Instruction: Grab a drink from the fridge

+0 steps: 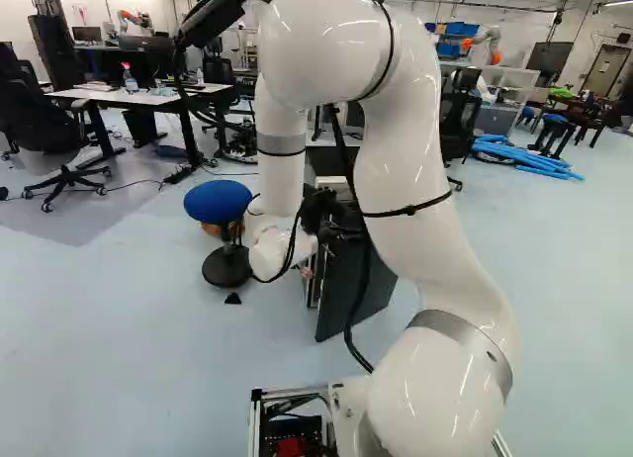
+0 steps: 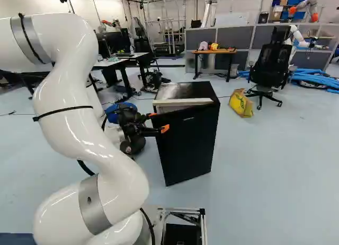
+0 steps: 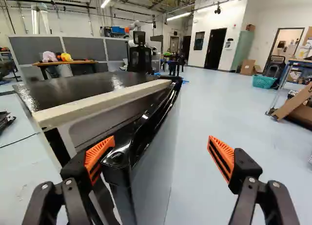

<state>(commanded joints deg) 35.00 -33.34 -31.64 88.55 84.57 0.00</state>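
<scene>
— Where to look for the fridge (image 2: pixel 188 144)?
— Near the middle of the right base view, with its black door (image 3: pixel 153 171) ajar.
— And the tool (image 2: pixel 159 122)?
— Spread wide, gripping nothing. Around the door's free edge, close to it with the inner pad (image 3: pixel 99 154), well apart with the outer pad (image 3: pixel 222 154). Touching or not? Cannot tell.
— How much gap along the pale rim (image 3: pixel 102 102)?
— Widest near the tool, narrowing toward the door's far end.
— Room for moving?
— Broad on the outer side, over bare floor (image 3: pixel 222 108). Tighter near the blue stool (image 1: pixel 218 200). Beyond the fridge, to its right in the right base view: a yellow bag (image 2: pixel 241 103).
— And the drink?
— Cannot tell; hidden from these angles.
</scene>
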